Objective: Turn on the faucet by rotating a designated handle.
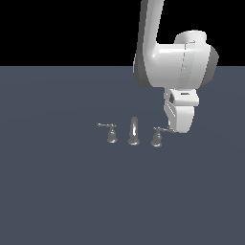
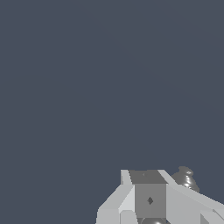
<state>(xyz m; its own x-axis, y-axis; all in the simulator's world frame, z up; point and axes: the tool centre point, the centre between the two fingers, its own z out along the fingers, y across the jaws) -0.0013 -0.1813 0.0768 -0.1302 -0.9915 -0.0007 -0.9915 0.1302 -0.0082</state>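
The arm is lowered at centre right of the exterior view, its gripper (image 1: 173, 130), finger spacing indeterminable, beside the handle (image 1: 157, 136) of the faucet (image 1: 134, 132); open floor (image 1: 57, 191) surrounds.

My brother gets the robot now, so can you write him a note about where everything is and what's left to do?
Gripper: low by the floor, at the lever tip of the handle; whether the fingers are open or shut can't be told.
Faucet: three pieces in a row on the grey floor. The spout stands in the middle, one handle on the exterior view's left, the matching handle on the exterior view's right.
Done: the arm has reached the handle.
Left: whether the handle has turned at all isn't clear. Rotate it to turn the faucet on.
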